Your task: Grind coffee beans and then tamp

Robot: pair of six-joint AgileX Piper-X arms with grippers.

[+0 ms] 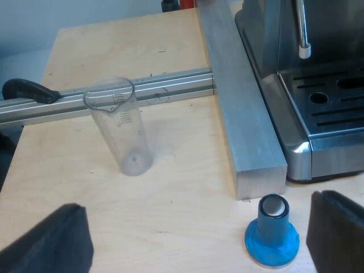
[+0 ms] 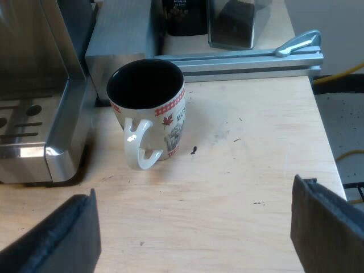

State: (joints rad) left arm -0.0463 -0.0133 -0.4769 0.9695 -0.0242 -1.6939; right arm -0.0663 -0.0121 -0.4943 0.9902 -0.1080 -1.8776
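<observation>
The blue tamper (image 1: 272,234) stands upright on its wide base on the surface (image 1: 182,187), handle end up. It is just beside the end of the metal bar (image 1: 244,114) and near the front corner of the espresso machine (image 1: 324,114).

The left gripper (image 1: 199,230) hovers above the surface with its fingers spread wide and nothing between them. The tamper lies below the gripper, inside the span of the fingers but close to one finger (image 1: 335,230) and well off the midline. Its long axis is vertical and points roughly toward the gripper.

A measuring glass (image 1: 122,128) stands mouth up farther out, near the aluminium rail (image 1: 114,96) and well apart from the tamper.

The right gripper (image 2: 193,227) is likewise spread and empty, hovering over bare surface. Beyond it, a mug (image 2: 151,108) stands upright just beside the machine's drip-tray corner.

Judgement:
- The left arm is the nearer to the tamper.
- A grasp calls for a sideways shift to centre the handle between the fingers, followed by a straight descent.
- Without that shift, the near finger risks striking the handle and tipping the tamper.
</observation>
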